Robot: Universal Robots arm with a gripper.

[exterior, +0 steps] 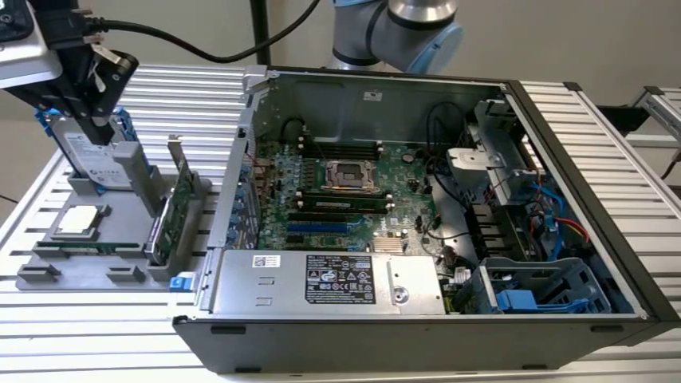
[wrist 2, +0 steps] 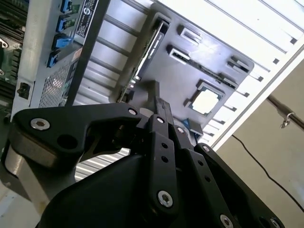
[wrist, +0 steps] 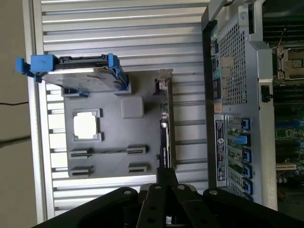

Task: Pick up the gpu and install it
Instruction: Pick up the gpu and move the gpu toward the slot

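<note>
In the exterior view, my gripper [exterior: 104,136] hangs high over the far corner of the gray holder [exterior: 117,263], which lies on the slatted worktop [exterior: 32,191] just beside the open computer case [exterior: 372,96]. The fingers look pressed together with nothing between them. The gpu [exterior: 171,211] stands upright on its long edge in a slot along the holder's edge nearest the case. I think this is so that its top edge is free for a grasp from above. The hard drive [exterior: 91,159] also stands upright, at the holder's far corner, and the processor chip [exterior: 80,222] lies flat in its pocket.

In the second wrist view, my gripper [wrist 2: 154,88] narrows to one closed tip, well apart from the holder [wrist 2: 213,61]. The gpu [wrist 2: 147,52] shows edge-on as a thin dark strip. The chip [wrist 2: 206,102] sits near the holder's outer edge, and the case wall [wrist 2: 52,80] rises just beside the holder.

In the first wrist view, my gripper [wrist: 166,172] lies in one line with the gpu [wrist: 165,123], which I judge to be a deliberate alignment over the card. The card is in its slot on the holder [wrist: 114,137], not yet touched, with the hard drive [wrist: 80,76] at the opposite edge and the case [wrist: 232,71] nearby.
</note>
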